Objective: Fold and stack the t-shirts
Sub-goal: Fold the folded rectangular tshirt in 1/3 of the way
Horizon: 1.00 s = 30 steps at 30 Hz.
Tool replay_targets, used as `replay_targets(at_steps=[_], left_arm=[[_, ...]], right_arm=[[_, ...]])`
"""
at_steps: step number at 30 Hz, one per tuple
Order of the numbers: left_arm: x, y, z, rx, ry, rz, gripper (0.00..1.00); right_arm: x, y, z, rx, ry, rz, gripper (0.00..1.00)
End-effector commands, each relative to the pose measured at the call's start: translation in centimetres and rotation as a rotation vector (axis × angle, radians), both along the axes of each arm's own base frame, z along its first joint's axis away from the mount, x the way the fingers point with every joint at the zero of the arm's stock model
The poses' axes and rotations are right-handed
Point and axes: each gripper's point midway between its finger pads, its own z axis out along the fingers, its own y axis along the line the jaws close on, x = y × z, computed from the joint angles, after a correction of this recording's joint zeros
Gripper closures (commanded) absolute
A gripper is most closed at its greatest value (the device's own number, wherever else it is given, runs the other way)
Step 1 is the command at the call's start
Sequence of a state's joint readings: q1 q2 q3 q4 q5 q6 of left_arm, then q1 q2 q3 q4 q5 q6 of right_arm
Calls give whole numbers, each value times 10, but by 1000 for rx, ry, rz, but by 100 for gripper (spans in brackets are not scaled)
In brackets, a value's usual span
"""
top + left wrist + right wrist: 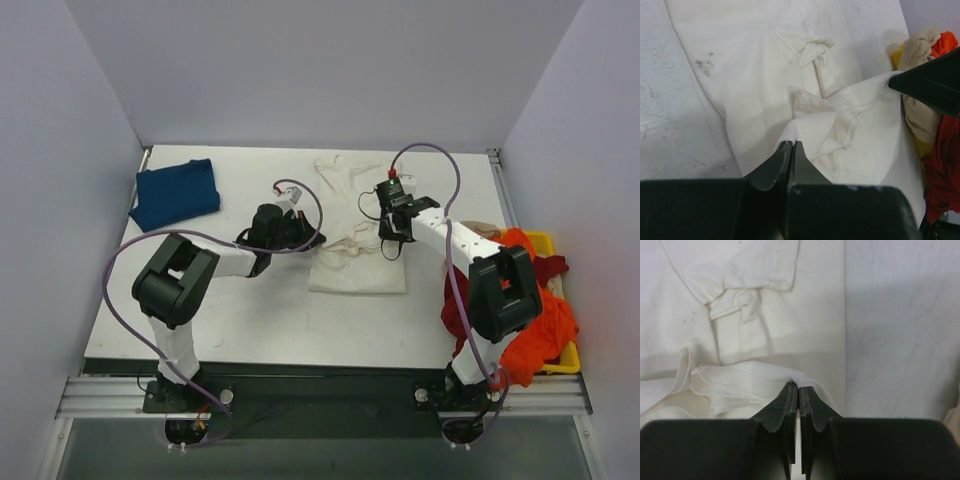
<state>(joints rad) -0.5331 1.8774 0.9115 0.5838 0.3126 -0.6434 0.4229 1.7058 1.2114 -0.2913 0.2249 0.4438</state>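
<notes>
Filling most of the overhead view, the white table (250, 320) runs from the grey back wall down to the rail where the two arms are bolted. The cream t-shirt (345, 265) lies at the centre of the table, slightly right of the middle. Its lower part is flat and roughly square, and its upper part is bunched and creased towards the back. It shows a few dark smudges.

At the right edge of the frame a heap of clothes spills over the yellow bin (568, 362). It holds an orange t-shirt (540, 335), a dark red t-shirt (456, 312) hanging over the bin's table side, and a beige t-shirt (482, 229) at the top of the heap. The dark blue t-shirt (177, 193) sits folded in the upper left of the table, well apart from the cream one.

The left arm (175, 285) reaches in from the lower left and the right arm (500, 285) from the lower right, and both meet the cream shirt from opposite sides. The left gripper (791, 144) has its jaws pressed together on a raised fold of cream cloth at the shirt's left side, so the fabric rises to a peak at the tips. The right gripper (798, 385) is likewise closed tight, pinching a lifted ridge of the same shirt near its right edge, with bare table just to the right of it in the wrist view.
</notes>
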Motion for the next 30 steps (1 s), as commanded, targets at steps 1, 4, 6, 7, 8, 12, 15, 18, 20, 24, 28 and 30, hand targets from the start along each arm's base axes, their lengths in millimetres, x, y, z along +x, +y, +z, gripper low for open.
replay_targets(at_steps=[1,4,6,7,8,12,15,18,20,24,28,30], left_arm=[[20,-8,34,-86,-101,-45,100],[30,-9,38,-90,-118,-55,100],[36,-9,38,-96,-115,-67,100],[41,-11,38,-101,-117,-71,100],[43,-12,38,-104,-116,-74,100],[57,-11,30,-93,-95,-64,100],[65,-3,19,-80,-67,-33,100],[72,2,13,-64,-39,-2,100],[73,6,10,-53,-24,12,70],[73,15,15,-21,-38,58,44],[57,19,26,44,-101,68,44],[43,11,31,80,-140,71,44]], right_arm=[[15,-9,11,-8,-21,-8,100],[22,-19,8,-2,-15,-29,100],[30,-23,8,10,-15,-33,100],[34,-23,9,11,-18,-31,100],[39,-22,10,14,-18,-25,100],[52,-26,6,43,-6,-31,100],[64,-25,0,57,21,-20,100],[75,-24,-6,56,38,-13,100],[78,-26,-13,54,59,-16,97],[83,-25,-2,56,49,-3,56],[73,-27,19,64,13,-1,46],[63,-22,29,76,-4,22,45]])
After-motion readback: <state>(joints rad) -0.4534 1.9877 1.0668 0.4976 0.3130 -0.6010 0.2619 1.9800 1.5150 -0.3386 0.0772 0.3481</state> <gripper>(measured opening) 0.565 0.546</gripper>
